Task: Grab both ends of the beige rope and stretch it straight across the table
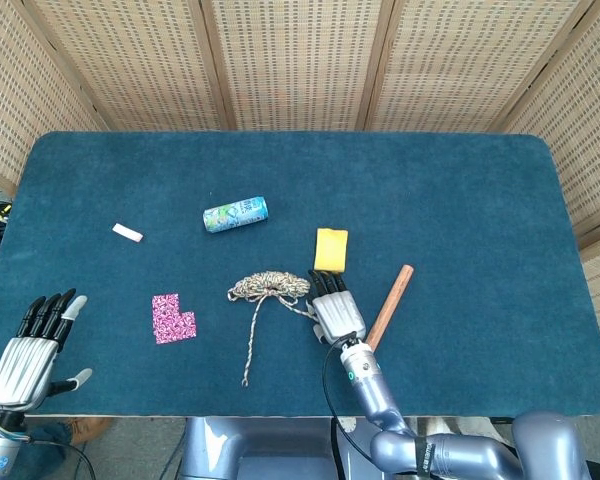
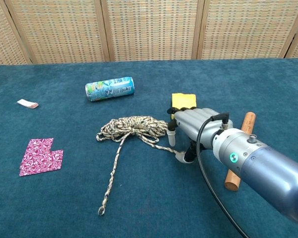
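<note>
The beige rope lies as a loose bundle mid-table. Its long tail runs toward the front edge and ends at a free tip. The short tail runs right, and its end sits under my right hand. That hand hangs over the end with fingers pointing forward and apart, and its thumb touches the rope tip without a visible grip. My left hand hovers open at the front left corner, far from the rope; the chest view does not show it.
A wooden stick lies just right of my right hand. A yellow sponge sits behind that hand. Further back left lies a drink can. A pink patterned piece and a small white block are at the left.
</note>
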`<action>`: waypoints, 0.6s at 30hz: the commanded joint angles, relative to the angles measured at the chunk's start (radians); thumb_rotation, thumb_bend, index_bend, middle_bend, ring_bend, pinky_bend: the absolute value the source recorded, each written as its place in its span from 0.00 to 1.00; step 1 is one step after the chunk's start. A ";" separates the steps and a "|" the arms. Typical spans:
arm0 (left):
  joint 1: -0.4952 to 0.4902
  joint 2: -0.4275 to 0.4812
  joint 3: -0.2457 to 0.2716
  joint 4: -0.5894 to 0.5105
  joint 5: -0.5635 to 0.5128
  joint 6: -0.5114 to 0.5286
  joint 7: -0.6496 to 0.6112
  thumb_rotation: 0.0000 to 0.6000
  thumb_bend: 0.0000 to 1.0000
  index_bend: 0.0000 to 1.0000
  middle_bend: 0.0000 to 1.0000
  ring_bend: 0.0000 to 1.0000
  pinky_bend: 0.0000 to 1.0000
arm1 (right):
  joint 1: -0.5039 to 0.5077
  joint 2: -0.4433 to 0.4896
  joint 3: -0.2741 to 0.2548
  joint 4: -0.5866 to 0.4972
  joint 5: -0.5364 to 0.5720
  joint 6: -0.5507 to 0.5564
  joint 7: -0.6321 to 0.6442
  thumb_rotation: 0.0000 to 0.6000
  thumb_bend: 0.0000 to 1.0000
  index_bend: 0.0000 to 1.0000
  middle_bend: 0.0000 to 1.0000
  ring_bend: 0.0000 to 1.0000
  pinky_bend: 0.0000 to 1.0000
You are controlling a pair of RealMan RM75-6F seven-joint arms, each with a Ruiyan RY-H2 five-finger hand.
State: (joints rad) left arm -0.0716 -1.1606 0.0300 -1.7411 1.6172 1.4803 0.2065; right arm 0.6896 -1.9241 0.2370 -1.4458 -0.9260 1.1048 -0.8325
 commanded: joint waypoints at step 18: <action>-0.006 0.000 0.002 0.000 -0.004 -0.009 0.000 1.00 0.00 0.00 0.00 0.00 0.00 | 0.035 -0.025 -0.003 0.051 0.047 0.002 -0.004 1.00 0.35 0.48 0.00 0.00 0.00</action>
State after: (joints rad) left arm -0.0780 -1.1602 0.0318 -1.7413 1.6129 1.4709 0.2060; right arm 0.7226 -1.9475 0.2330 -1.3971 -0.8808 1.1078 -0.8368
